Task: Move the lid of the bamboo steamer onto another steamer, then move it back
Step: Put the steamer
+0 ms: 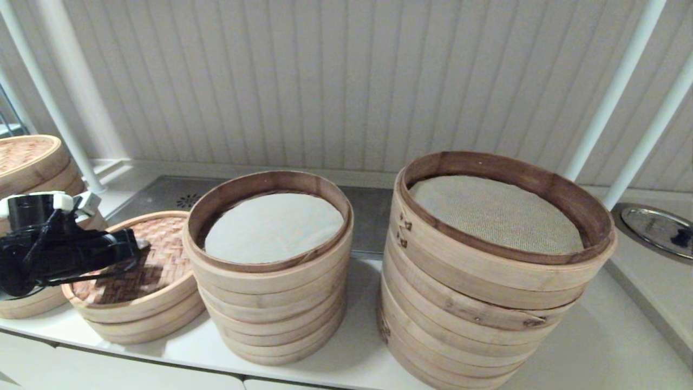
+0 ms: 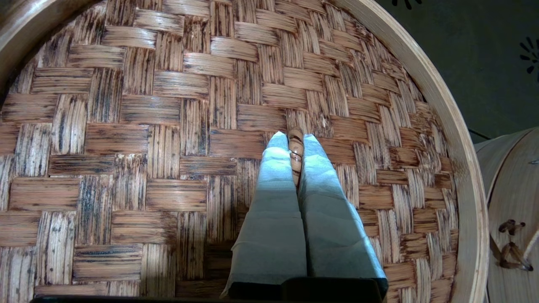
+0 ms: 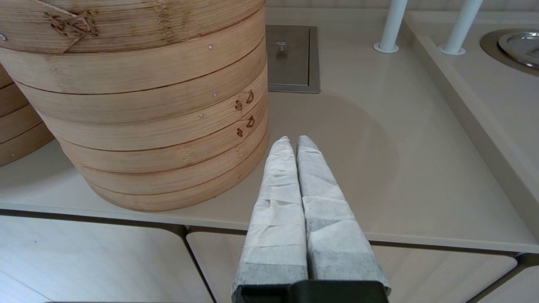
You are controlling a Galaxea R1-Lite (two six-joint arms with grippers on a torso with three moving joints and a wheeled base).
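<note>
The bamboo steamer lid (image 1: 157, 260), reddish-brown woven with a pale rim, lies flat on a low pale bamboo steamer (image 1: 146, 325) at the counter's left. That steamer's inside is hidden by the lid. My left gripper (image 1: 142, 245) reaches in from the left over the lid's middle. The left wrist view shows the left gripper (image 2: 295, 141) shut on the small centre loop handle (image 2: 296, 148), with the weave of the lid (image 2: 168, 126) all around it. My right gripper (image 3: 293, 141) is shut on nothing, low by the counter's front edge.
A tall stack with a white liner (image 1: 270, 292) stands right of the lid, and a wider stack with beige cloth (image 1: 487, 303) stands further right. A paler woven lid (image 1: 27, 154) sits at the far left. Another pale ring (image 1: 27, 310) shows under my left arm. A metal dish (image 1: 655, 227) is at the right.
</note>
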